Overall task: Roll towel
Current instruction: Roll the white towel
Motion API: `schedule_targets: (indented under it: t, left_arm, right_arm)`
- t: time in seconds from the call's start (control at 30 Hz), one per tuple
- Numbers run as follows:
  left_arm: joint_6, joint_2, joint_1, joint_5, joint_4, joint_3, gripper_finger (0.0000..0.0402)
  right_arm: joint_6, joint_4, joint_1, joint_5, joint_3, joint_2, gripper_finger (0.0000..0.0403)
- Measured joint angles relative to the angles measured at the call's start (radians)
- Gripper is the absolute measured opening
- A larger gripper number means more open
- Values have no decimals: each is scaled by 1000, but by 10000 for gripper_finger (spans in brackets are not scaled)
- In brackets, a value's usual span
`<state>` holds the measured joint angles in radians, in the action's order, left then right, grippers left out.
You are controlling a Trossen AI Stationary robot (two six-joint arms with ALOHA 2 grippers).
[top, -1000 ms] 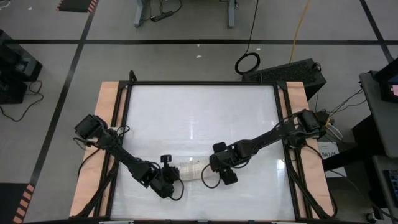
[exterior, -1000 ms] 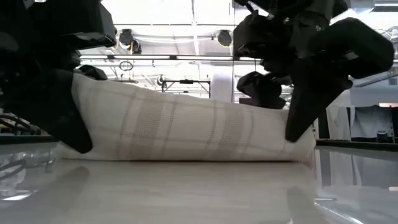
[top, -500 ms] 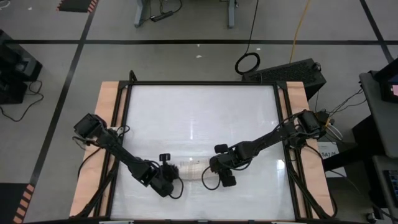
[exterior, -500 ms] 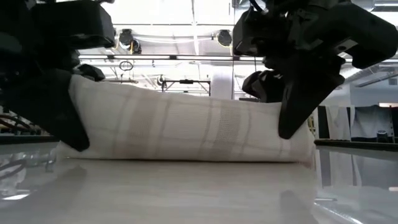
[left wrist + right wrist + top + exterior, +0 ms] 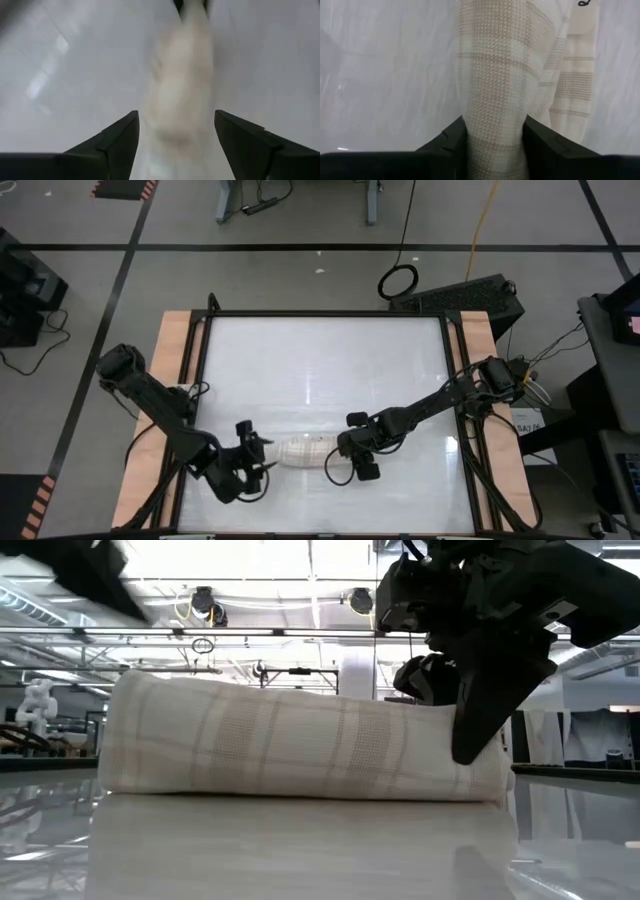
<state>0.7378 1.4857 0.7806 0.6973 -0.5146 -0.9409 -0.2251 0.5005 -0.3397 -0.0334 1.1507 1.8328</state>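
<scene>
**Q:** High view: where does the towel (image 5: pixel 303 451) lie, and how do the two grippers stand to it?

**A:** It lies as a short, finished-looking roll on the glossy white counter (image 5: pixel 320 370), near the front edge and a little left of centre, its long axis running left to right. The right gripper (image 5: pixel 352 460) is clamped on the roll's right end; in the right wrist view the cloth (image 5: pixel 495 100) fills the gap between the two dark fingers (image 5: pixel 445 142). The left gripper (image 5: pixel 252 463) hangs just off the roll's left end with its fingers spread apart and nothing between them; in the left wrist view the roll (image 5: pixel 180 100) shows beyond the open fingers (image 5: pixel 117 137), apart from them.

**Q:** What would make the step in hand go well?

**A:** Judged from this layout, the roll is made and the grip is being given up. The right gripper should open squarely and lift straight off, since any sideways drag would likely loosen the outer layer.

**Q:** What of material and form?

**A:** In the low view the towel (image 5: pixel 300 745) is a soft, waffle-textured cream cloth with beige plaid bands, forming a plump cylinder slightly thicker at one end. A loose flap shows beside the roll in the right wrist view; thin fabric like this will probably spring open if nudged. The counter is smooth and reflective, so the roll may slide easily.
</scene>
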Motion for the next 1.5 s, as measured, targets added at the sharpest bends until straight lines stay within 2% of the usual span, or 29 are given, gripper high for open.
schedule_targets:
  t: [0.07,0.13,0.23,0.4,0.63,0.77,1.0,1.13,1.37,1.43,1.5]
  left_arm:
    - [-70,-12,-3,100,78,-1,261]
    - [-150,-6,-25,105,158,-2,252]
    - [-236,44,-96,17,250,-2,229]
    - [-295,152,-191,-144,269,-2,167]
    - [-308,211,-224,-171,291,-2,58]
    - [-308,212,-234,-171,291,-2,11]
    - [-301,212,-260,-243,291,-2,12]
    - [-300,212,-269,-254,291,-2,12]
    - [-300,212,-278,-269,290,-2,13]
    - [-299,212,-277,-270,290,-2,13]
    - [-299,212,-277,-271,290,-2,13]
  right_arm:
    - [2,-5,0,0,0,0,136]
    - [8,-8,0,0,0,0,137]
    - [22,-12,0,0,0,0,137]
    - [34,-16,0,1,0,1,137]
    - [33,-13,-1,3,0,1,137]
    - [42,-12,-5,9,0,1,160]
    - [32,5,-5,35,0,-32,251]
    - [28,6,-12,72,0,-85,283]
    - [32,13,-46,173,-1,-177,279]
    - [28,-112,-69,194,-33,-198,264]
    - [28,-315,-94,191,-97,-208,241]
